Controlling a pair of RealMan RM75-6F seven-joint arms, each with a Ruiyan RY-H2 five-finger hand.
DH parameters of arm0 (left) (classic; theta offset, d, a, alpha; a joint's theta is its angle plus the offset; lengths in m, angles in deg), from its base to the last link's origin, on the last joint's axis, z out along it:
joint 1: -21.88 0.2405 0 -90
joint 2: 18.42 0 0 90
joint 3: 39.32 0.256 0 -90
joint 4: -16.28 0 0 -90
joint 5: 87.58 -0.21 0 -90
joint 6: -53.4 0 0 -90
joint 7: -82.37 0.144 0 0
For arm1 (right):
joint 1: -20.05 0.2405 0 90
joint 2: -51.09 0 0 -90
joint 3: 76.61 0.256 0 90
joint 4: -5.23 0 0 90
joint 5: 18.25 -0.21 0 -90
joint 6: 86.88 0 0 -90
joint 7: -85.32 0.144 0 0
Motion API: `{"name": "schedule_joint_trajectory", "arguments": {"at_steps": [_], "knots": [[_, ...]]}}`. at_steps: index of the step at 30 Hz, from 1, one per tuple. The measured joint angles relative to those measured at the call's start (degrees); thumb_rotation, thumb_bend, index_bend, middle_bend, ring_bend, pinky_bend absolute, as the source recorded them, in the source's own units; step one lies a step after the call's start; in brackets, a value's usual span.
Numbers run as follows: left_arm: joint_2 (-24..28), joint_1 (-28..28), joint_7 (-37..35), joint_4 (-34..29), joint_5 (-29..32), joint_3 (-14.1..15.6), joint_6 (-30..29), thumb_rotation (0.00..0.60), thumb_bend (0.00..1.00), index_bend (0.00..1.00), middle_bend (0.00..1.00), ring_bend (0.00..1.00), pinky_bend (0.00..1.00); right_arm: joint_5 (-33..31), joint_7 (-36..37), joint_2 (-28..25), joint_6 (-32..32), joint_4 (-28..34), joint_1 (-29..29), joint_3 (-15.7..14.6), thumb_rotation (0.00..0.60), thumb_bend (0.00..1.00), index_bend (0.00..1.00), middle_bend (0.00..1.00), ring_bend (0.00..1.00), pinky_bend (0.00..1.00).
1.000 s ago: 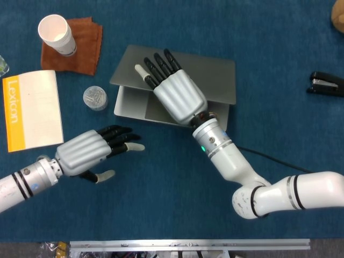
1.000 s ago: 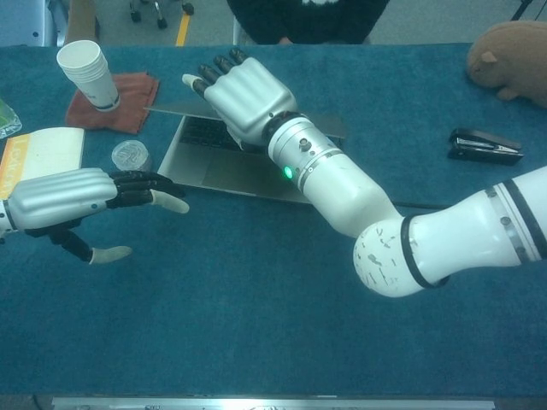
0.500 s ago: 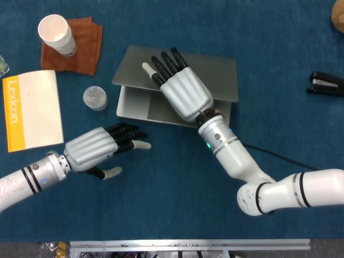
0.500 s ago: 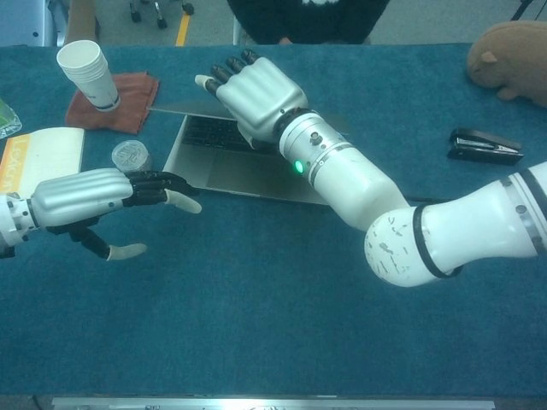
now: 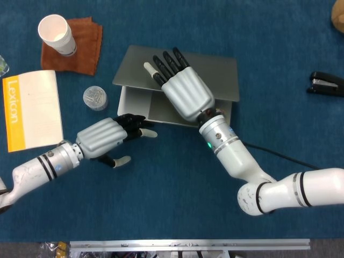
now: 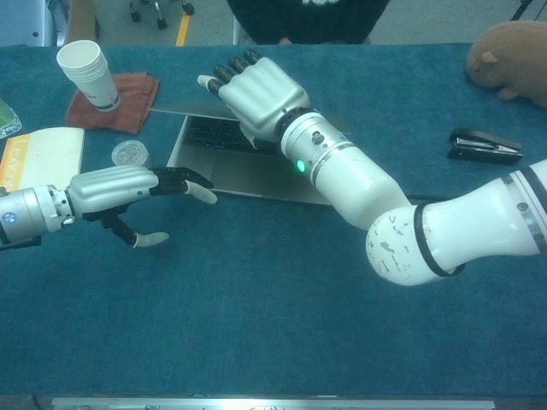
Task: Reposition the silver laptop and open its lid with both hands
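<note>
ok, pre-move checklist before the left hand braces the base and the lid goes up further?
1. Lid part open, keyboard showing in chest view: ok.
2. Right hand on the lid, fingers over its far side: ok.
3. Left hand on the laptop base: not ok, fingertips only at its near-left corner, contact cannot tell.
4. Plastic jar clear of the base: ok, close though.
5. Cable snagging on the right arm: cannot tell.

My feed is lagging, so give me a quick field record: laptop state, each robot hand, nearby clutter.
laptop: silver, lid partly raised
right robot hand: on the lid, fingers over its far side
left robot hand: empty, fingertips at the base's front-left corner
clutter: small jar, book, paper cup on brown cloth, stapler
</note>
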Motion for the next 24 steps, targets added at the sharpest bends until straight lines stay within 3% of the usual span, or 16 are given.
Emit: {"name": "schedule_joint_trajectory", "arguments": {"at_steps": [24], "knots": [[-3.5, -1.1, 3.3, 2.5, 6.4, -0.1, 6.3, 0.6, 0.38, 0.15, 0.08, 0.01, 0.07, 0.1, 1.2, -0.9, -0.8, 1.4, 0.4, -0.3, 0.6, 0.51, 0.0, 0.06, 0.02, 0.07]]}}
